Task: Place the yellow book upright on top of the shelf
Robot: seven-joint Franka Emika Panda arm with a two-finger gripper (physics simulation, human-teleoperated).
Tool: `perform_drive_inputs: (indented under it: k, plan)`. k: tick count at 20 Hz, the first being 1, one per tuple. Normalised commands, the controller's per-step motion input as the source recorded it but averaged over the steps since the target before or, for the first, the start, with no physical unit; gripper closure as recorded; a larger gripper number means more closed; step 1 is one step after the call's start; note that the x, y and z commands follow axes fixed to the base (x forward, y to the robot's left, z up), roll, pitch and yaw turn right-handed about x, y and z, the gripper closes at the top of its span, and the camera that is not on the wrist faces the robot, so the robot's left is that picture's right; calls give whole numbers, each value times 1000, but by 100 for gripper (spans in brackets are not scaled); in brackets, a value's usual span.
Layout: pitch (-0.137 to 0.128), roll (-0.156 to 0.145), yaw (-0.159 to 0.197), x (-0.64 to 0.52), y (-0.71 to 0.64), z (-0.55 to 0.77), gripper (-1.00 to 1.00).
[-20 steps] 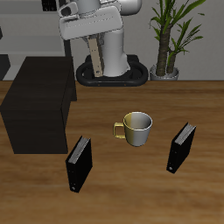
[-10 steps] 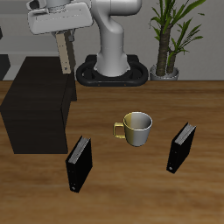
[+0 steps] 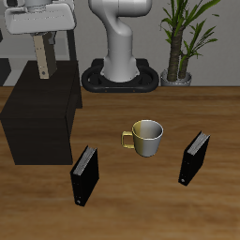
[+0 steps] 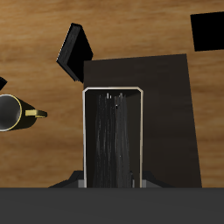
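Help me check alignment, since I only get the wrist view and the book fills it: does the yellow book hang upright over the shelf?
Observer: Yes. In the exterior view the yellow book hangs upright from the gripper, above the shelf.
Operator: Over which part of the top?
Observer: Its lower end shows over the back part, toward the robot's base. I cannot judge the gap.
Operator: Anything standing up there?
Observer: Nothing visible. The mug and both black books stand on the table.
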Motion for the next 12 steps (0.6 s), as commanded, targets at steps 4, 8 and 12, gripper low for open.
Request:
perform_drive_inputs:
  k: [4, 8, 12]
  plan:
    - [-21, -25, -25, -27, -305, -35, 100]
    - [8, -26, -31, 77, -275, -266, 100]
    - [-6, -14, -15, 67, -101, -283, 100]
